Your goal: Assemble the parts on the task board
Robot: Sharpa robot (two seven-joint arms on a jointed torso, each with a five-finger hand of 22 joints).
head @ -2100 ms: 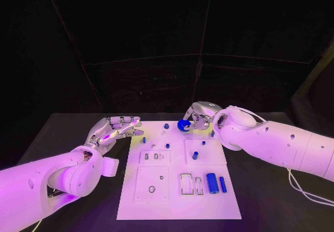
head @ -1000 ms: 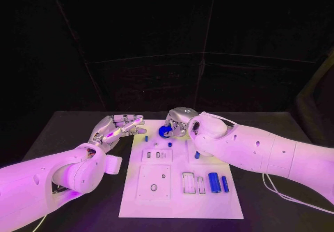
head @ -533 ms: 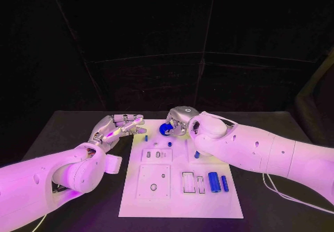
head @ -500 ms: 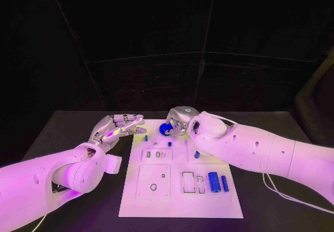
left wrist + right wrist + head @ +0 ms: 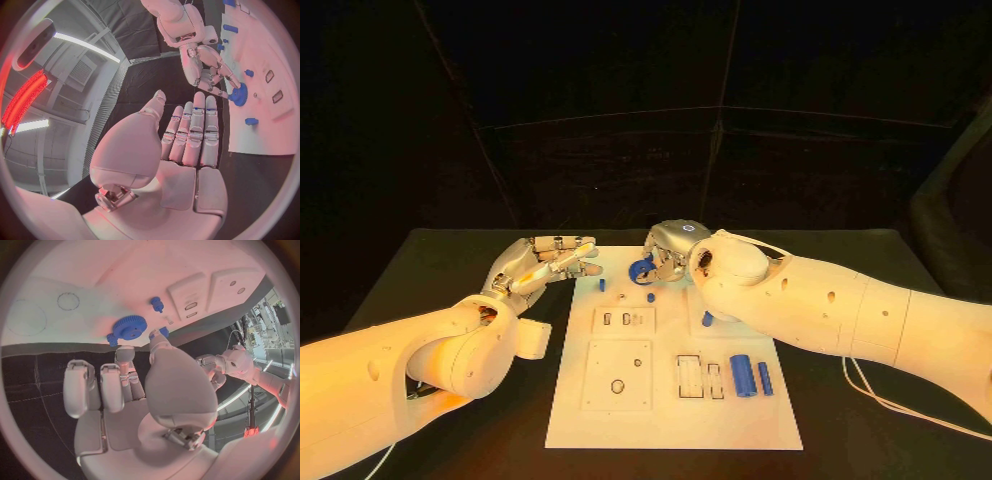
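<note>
Right hand (image 5: 672, 252): with the blue gear (image 5: 643, 268) at its fingertips, now opening at the far middle part of the white board (image 5: 646, 420), after carrying it leftwards.
Gear: resting on the board near a small blue peg (image 5: 602, 285).
Left hand (image 5: 545, 262): holding nothing, fingers stretched out, staying beside the board.
Meaning: probably letting go of the gear after lowering it.

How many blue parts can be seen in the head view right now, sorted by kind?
blue gear, on the board by the right hand: 1
large blue cylinders: 2
small blue pegs: 3
Total: 6. The right arm covers part of the task board, so more may be hidden.
</note>
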